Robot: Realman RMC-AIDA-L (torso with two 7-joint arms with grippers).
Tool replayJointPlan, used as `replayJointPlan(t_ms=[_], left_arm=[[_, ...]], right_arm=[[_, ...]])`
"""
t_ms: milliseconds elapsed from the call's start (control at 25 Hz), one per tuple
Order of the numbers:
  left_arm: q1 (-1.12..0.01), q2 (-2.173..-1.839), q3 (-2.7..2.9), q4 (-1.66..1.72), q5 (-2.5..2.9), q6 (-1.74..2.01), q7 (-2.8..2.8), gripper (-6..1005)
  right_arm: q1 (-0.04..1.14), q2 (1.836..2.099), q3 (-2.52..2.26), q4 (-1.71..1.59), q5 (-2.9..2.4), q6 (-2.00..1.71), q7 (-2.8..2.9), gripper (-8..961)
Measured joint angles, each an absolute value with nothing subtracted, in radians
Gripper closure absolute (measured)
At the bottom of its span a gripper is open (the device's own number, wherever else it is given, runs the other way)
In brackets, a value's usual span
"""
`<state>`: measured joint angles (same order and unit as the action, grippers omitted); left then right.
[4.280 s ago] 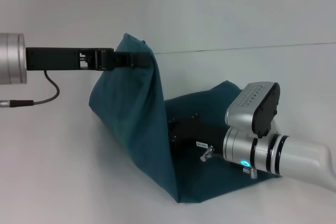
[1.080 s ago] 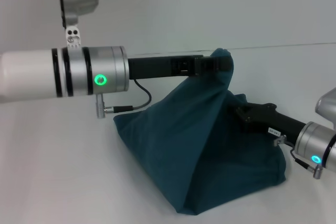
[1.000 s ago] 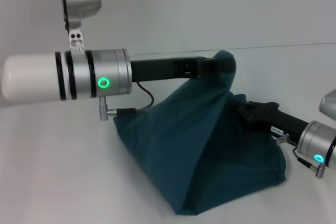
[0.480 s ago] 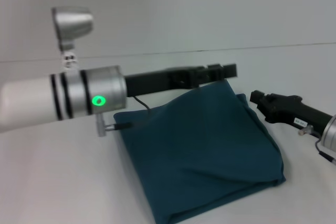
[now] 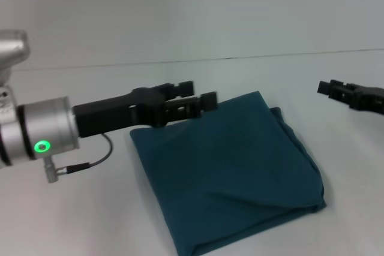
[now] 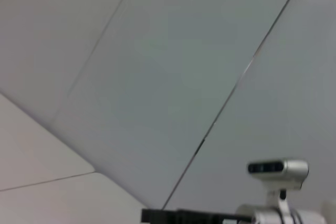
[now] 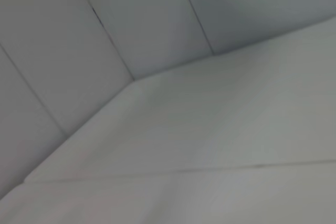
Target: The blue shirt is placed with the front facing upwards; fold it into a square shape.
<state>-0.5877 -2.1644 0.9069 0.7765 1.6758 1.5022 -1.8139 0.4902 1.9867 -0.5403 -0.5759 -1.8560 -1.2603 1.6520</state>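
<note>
The blue shirt (image 5: 234,166) lies flat on the white table (image 5: 72,220) as a folded, roughly square teal block; no lettering shows. My left gripper (image 5: 204,92) hovers open and empty high above the shirt's far edge, its black fingers pointing right. My right gripper (image 5: 329,88) is off to the right of the shirt, apart from it and holding nothing. The wrist views show only wall panels and bare table, not the shirt.
The table's back edge meets a plain grey wall (image 5: 198,10). A cable (image 5: 90,161) hangs from my left wrist, just left of the shirt. In the left wrist view, my right arm's wrist camera (image 6: 278,167) shows far off.
The raised shirt layer has dropped flat and the fold is closed. My left gripper let go and drew back to the left; my right gripper slid out from the shirt and moved right.
</note>
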Motion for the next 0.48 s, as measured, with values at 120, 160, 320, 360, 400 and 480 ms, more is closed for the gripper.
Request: replayJointPlan(t_ms=[120, 160, 320, 360, 400, 480], left_arm=[[-0.55, -2.165, 0.903, 0.792, 1.68, 1.505, -1.773, 157], [-0.55, -2.165, 0.903, 0.792, 1.68, 1.505, -1.773, 133], [-0.516, -2.166, 0.882, 0.796, 1.685, 1.507, -1.717, 60], [-0.512, -2.165, 0.869, 0.797, 1.699, 1.511, -1.71, 61], [-0.512, -2.165, 0.869, 0.797, 1.699, 1.511, -1.71, 61], [-0.51, -2.163, 0.852, 0.802, 1.725, 1.522, -1.705, 62]], right_arm=[[0.519, 1.945, -0.573, -0.597, -1.922, -1.295, 1.788, 580], [0.533, 1.936, -0.578, -0.602, -1.946, -1.298, 1.828, 562], [0.6, 1.932, -0.585, -0.618, -2.06, -1.295, 1.949, 508], [0.617, 1.935, -0.587, -0.619, -2.086, -1.287, 1.971, 509], [0.634, 1.94, -0.589, -0.619, -2.112, -1.283, 1.989, 509], [0.671, 1.953, -0.593, -0.619, -2.161, -1.256, 2.014, 510]])
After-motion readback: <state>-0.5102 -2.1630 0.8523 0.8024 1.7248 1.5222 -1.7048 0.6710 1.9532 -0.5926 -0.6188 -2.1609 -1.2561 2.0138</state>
